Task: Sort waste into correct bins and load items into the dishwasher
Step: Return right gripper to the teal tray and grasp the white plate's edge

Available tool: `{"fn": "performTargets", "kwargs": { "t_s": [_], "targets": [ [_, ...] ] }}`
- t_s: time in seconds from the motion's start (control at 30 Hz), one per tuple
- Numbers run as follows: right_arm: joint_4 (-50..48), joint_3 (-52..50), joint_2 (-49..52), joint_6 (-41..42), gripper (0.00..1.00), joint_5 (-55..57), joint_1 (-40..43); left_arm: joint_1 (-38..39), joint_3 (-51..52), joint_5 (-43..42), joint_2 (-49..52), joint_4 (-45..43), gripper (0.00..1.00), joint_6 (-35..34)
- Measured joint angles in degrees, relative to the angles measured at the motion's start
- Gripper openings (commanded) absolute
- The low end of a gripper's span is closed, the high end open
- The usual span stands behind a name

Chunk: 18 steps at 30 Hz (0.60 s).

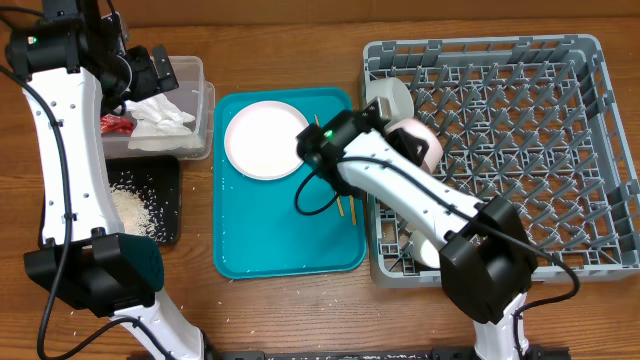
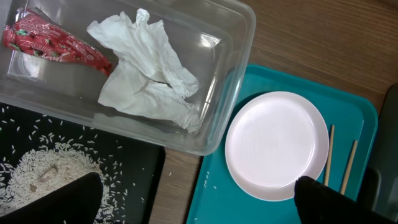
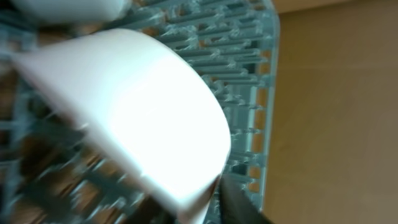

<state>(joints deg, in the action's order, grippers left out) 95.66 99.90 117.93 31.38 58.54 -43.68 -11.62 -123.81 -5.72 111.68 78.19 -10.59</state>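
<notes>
Gripping round pale pink bowl (image 1: 428,143), R claw (image 1: 398,128)

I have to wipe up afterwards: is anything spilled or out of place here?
Yes. The rice grains are mostly heaped in the black tray, but strays are scattered on the wooden table beside it, and a few specks lie on the teal tray.

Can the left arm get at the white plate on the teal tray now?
Probably yes: the white plate lies bare beside the clear tub, where the left gripper hangs open.
</notes>
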Motion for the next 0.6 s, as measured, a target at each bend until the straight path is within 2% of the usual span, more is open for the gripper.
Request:
{"fn": "performTargets", "kwargs": {
  "t_s": [0.07,0.17,0.33,0.57,0.6],
  "targets": [
    [0.31,-0.09,0.04,-0.2,0.45,-2.67,-0.9,0.0,0.0,0.0,0.0,-0.02,1.0,0.0],
    [1.42,-0.15,0.11,-0.13,0.52,-6.08,-1.46,0.0,0.0,0.0,0.0,0.0,1.0,0.0],
    [1.57,1.6,0.37,-0.2,0.73,-11.19,-1.46,0.0,0.0,0.0,0.0,-0.02,1.0,0.0],
    [1.18,14.82,0.85,-0.04,0.9,-15.04,-1.27,0.0,0.0,0.0,0.0,0.0,1.0,0.0],
    [0.66,17.33,0.85,-0.11,0.95,-15.8,-1.14,0.0,0.0,0.0,0.0,0.0,1.0,0.0]
  ]
}}
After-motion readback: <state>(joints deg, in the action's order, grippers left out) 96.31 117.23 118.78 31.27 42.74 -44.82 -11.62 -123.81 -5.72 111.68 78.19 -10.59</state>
